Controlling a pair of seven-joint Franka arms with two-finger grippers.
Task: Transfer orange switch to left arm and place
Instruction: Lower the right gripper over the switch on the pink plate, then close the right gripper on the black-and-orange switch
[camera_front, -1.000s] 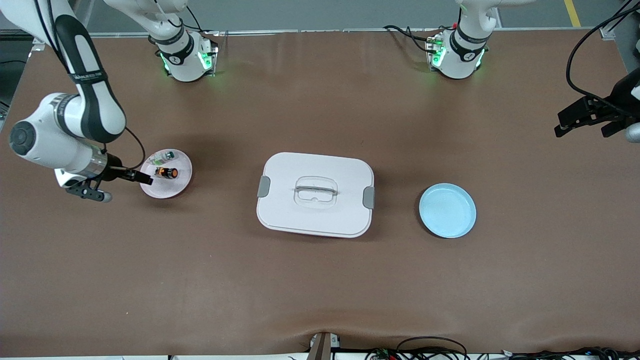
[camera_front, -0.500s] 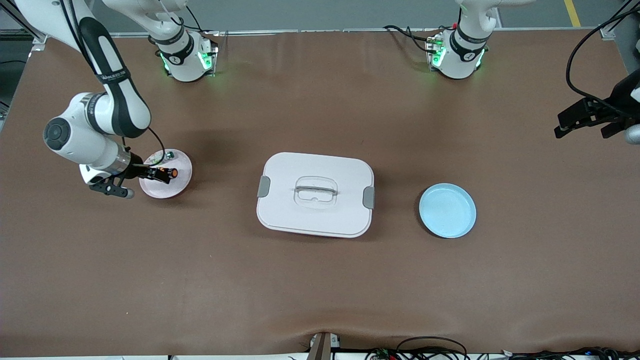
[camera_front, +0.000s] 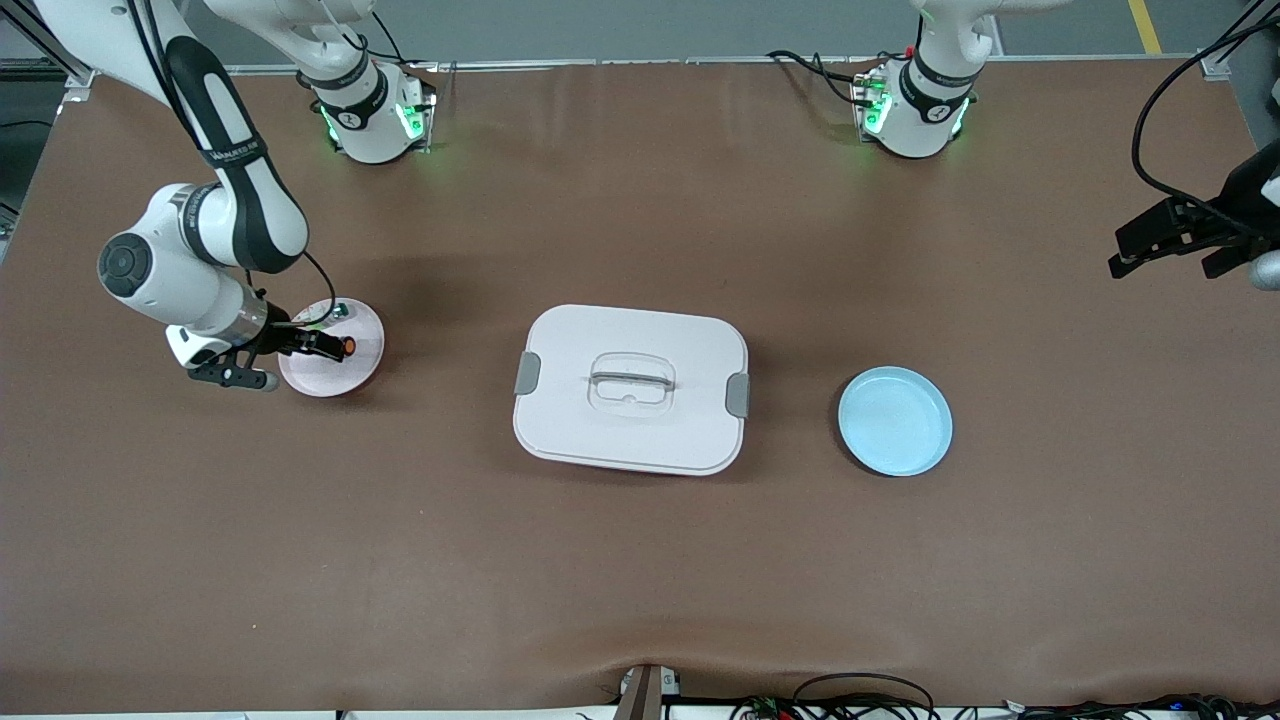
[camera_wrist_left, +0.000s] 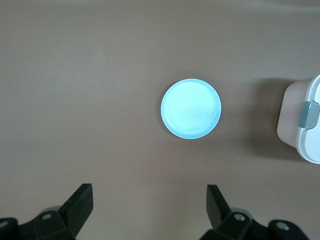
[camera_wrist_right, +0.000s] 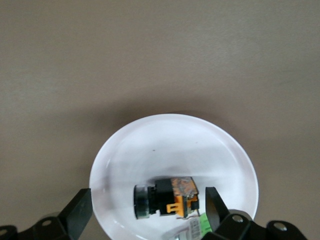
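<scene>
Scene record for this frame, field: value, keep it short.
orange switch: lying on the pink plate, between the open fingers
right gripper: open, low over the pink plate, around the switch
left gripper: open, waiting up at the left arm's end of the table
box: lid on, mid-table, between the two plates
blue plate: nothing on it
green-and-silver part: on the pink plate

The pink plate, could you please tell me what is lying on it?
On the pink plate lie the orange switch and a small green-and-silver part, partly covered by the right tool, open over the plate.
</scene>
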